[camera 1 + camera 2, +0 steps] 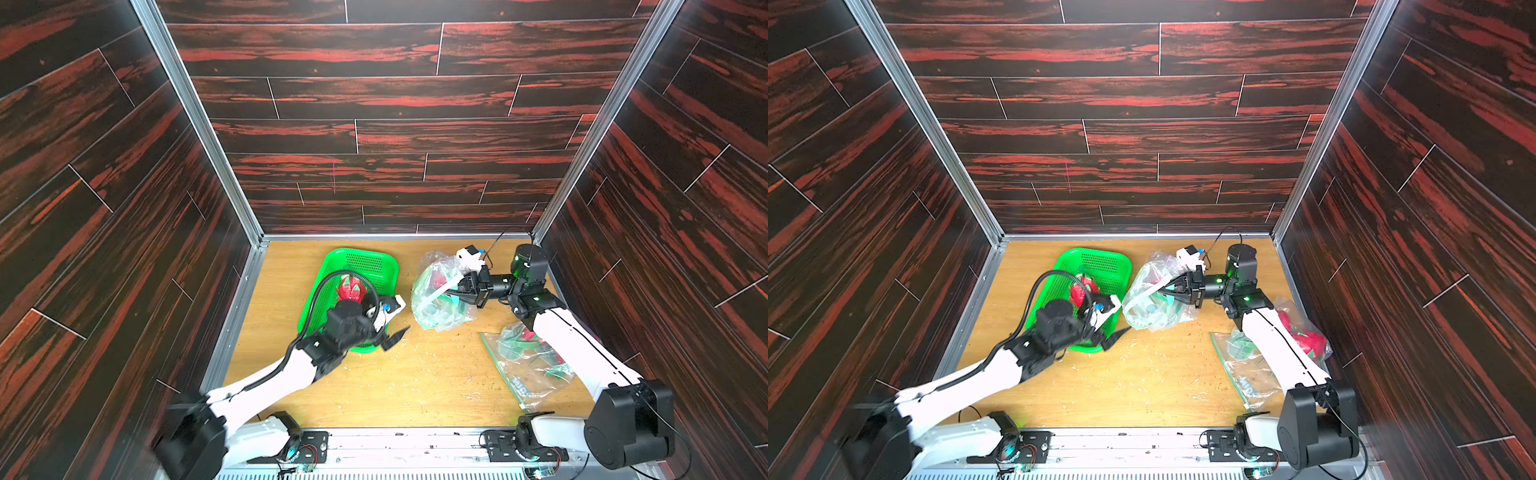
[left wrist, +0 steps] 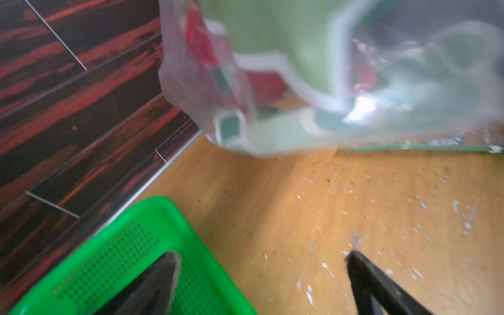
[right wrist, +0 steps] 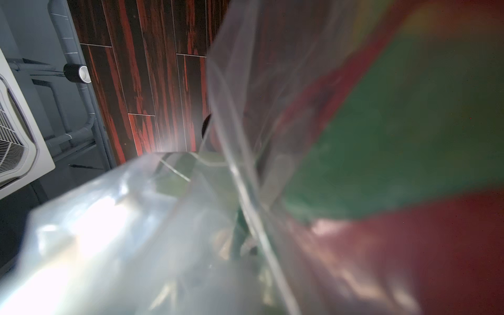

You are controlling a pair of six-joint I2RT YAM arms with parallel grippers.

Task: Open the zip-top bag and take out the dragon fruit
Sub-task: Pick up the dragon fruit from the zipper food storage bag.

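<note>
Left wrist view: left gripper (image 2: 261, 255) jaws stand wide apart and hold nothing; one black tapered finger (image 2: 166, 272) hangs over the perforated green plastic basket (image 2: 152, 215), its partner over the scuffed, crumb-flecked wooden tabletop (image 2: 327, 204). Ahead of these jaws hangs the crinkled clear zip-top bag (image 1: 432, 307), blurred, with red and green showing through the film. In both top views the right gripper (image 1: 449, 293) is pinched closed on that bag's rim; an oval red dragon fruit (image 1: 436, 280) sits inside, just beyond the closed tips. A fruit in the basket (image 1: 351, 289), red with pointed green scales, lies behind the left jaws, beside the wrist. A second bag (image 1: 528, 370) lies flat under the right arm, well behind its jaws, red fruit (image 1: 1308, 343) inside.
</note>
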